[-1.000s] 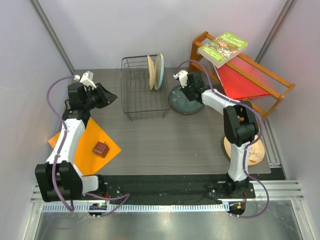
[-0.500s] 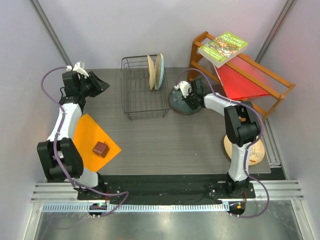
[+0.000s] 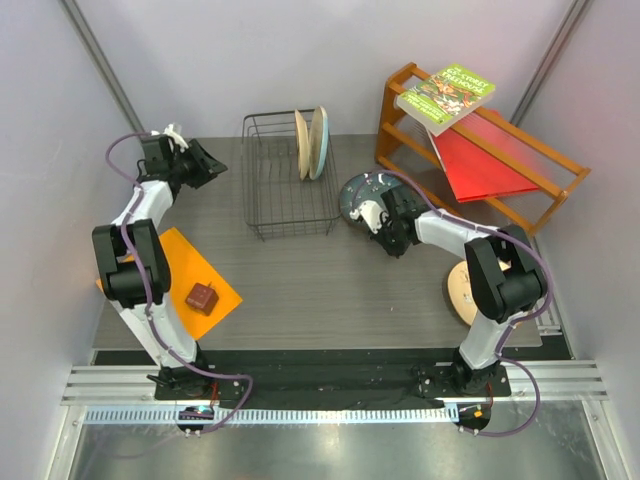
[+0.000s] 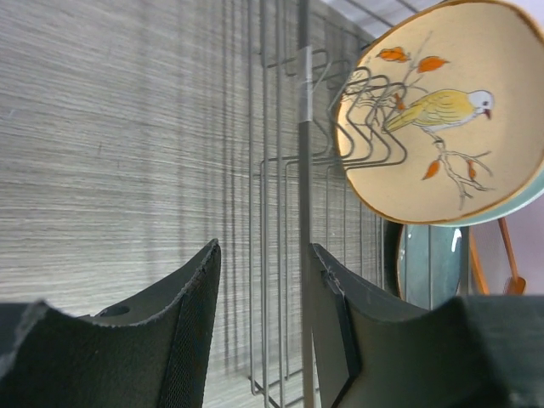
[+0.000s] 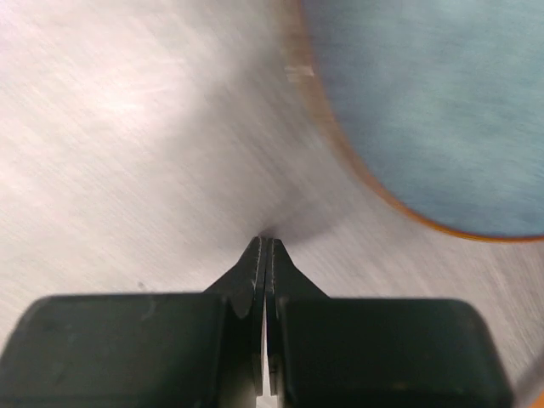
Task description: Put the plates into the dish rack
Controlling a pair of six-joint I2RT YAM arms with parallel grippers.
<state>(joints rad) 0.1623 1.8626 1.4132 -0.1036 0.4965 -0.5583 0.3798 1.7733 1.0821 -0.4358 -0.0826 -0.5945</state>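
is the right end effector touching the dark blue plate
Apart. The right wrist view shows the right end effector shut, its tips short of the dark blue plate, with a strip of bare table between them.

Both arms share one build: the left arm and the right arm have glossy white links set between chunky black joint housings. A purple cable loops along each. The left end effector has broad matte-black fingers with finely textured inner faces. The right end effector has blocky black bodies narrowing to thin tips.
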